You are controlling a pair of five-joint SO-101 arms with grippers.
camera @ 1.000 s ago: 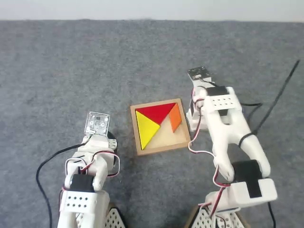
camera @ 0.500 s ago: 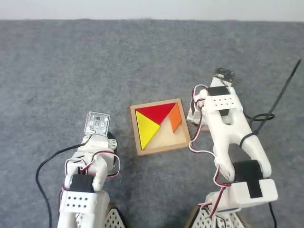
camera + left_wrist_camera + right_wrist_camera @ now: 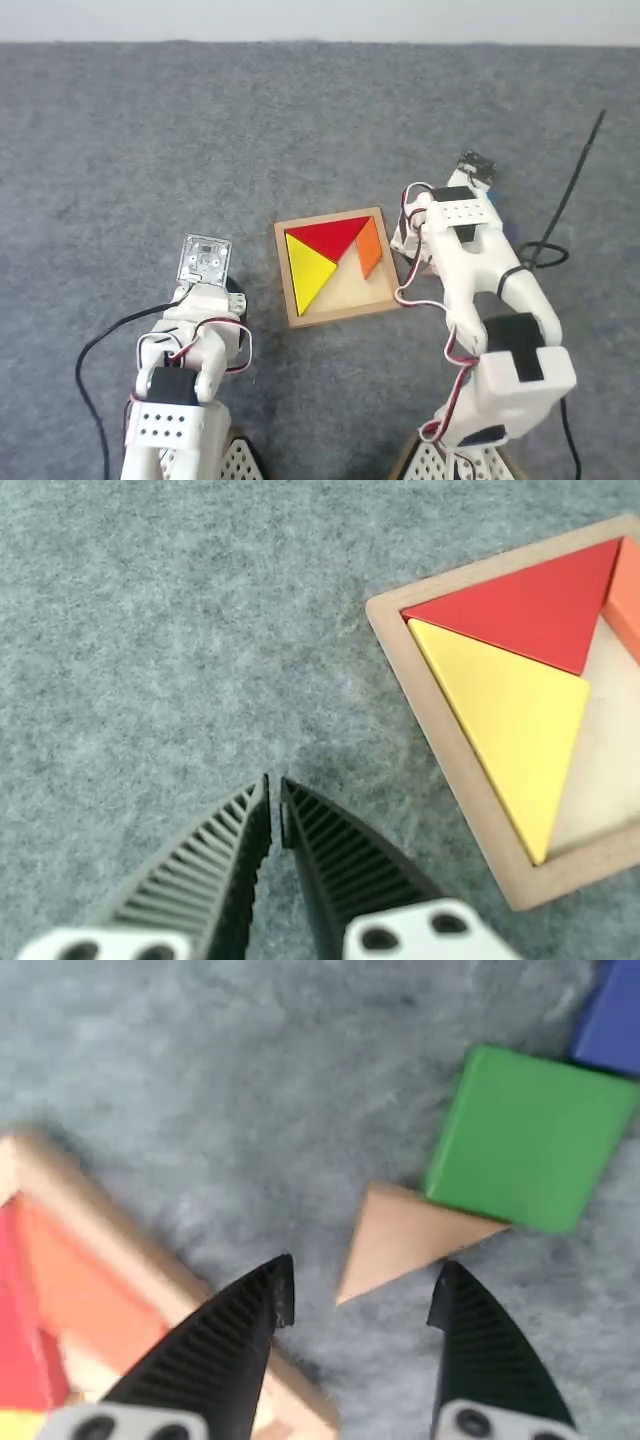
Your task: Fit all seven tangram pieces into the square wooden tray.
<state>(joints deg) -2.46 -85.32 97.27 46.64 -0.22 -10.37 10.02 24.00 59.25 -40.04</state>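
Triangle (image 3: 405,1238): seemed light and stiff; you could pinch its straight edges, just beside the tray (image 3: 345,313).
Right claw (image 3: 365,1268): was wide.
Left claw (image 3: 275,782): was closed.

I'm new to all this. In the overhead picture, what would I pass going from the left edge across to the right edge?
left arm → wooden tray → yellow triangle → orange piece → right arm
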